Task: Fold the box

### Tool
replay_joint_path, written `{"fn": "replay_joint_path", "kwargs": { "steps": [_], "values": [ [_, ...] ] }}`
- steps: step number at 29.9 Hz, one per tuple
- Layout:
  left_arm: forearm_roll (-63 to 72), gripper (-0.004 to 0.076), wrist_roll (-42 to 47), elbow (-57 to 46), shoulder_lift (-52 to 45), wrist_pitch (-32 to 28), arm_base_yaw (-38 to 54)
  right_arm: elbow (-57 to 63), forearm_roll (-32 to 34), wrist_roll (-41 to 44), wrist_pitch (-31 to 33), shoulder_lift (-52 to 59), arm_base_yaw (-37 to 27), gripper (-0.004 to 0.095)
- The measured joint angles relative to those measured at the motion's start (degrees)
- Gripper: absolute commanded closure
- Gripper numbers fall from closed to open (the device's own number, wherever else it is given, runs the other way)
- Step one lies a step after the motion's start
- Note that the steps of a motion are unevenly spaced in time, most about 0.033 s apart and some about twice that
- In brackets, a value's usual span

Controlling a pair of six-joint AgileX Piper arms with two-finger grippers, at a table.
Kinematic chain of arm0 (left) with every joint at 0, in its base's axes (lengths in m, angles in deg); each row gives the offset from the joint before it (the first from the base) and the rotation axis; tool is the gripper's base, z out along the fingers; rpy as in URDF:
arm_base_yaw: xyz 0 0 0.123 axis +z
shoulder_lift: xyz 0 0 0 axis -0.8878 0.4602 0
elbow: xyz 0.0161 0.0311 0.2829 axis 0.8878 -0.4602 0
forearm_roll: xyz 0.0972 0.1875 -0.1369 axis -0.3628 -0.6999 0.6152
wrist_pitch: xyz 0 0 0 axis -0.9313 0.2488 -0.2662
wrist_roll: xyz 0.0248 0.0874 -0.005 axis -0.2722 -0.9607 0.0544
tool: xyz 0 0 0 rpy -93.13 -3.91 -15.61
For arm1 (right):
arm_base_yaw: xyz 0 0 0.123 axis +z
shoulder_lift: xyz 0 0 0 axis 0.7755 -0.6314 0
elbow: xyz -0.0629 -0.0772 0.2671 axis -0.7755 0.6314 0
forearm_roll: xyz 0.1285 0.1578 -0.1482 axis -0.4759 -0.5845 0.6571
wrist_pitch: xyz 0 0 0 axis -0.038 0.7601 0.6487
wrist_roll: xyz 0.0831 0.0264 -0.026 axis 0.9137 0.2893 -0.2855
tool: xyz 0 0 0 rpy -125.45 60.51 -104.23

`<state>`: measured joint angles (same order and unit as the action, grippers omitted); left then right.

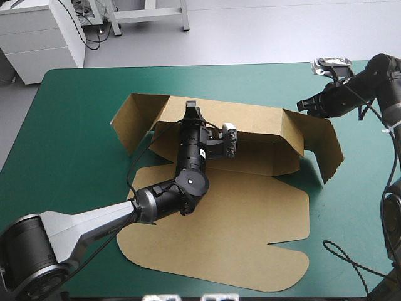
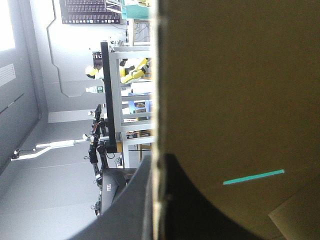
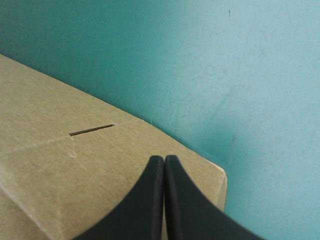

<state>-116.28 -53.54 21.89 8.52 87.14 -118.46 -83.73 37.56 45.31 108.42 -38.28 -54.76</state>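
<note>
Black left jaws, clamping on the raised rear wall of the brown cut-board box, could be slipping and letting that wall drop onto the teal-green tabletop. That box is lying mid-tabletop, rear wall's edge between the left jaws, right flap's corner just beneath the right jaws, pressing together on nothing.

In your left wrist view the box runs past the picture's edges. From above, your left arm covers part of its back wall and base panel.
</note>
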Motion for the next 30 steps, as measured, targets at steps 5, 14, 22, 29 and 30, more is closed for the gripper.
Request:
{"fn": "replay_joint_path", "kwargs": {
  "steps": [5,14,22,29,30],
  "values": [
    [0.00,0.0731,0.00,0.00,0.00,-0.57,0.50,3.61,-1.54,-0.34,0.05,1.40,0.00,0.0927],
    [0.00,0.0731,0.00,0.00,0.00,-1.27,0.76,5.83,-3.64,-0.83,0.01,2.66,0.00,0.0927],
    [-0.02,0.0731,0.00,0.00,0.00,-1.77,0.76,8.86,-5.06,-1.84,-0.17,4.50,-2.11,0.0927],
    [-0.26,0.0731,0.00,0.00,0.00,-1.83,0.76,16.94,-18.29,-9.50,-0.34,7.22,-9.90,0.0927],
    [-0.26,0.0731,0.00,0.00,0.00,-1.83,0.76,18.42,-20.22,-10.82,-0.46,7.35,-10.91,0.0927]
  ]
}}
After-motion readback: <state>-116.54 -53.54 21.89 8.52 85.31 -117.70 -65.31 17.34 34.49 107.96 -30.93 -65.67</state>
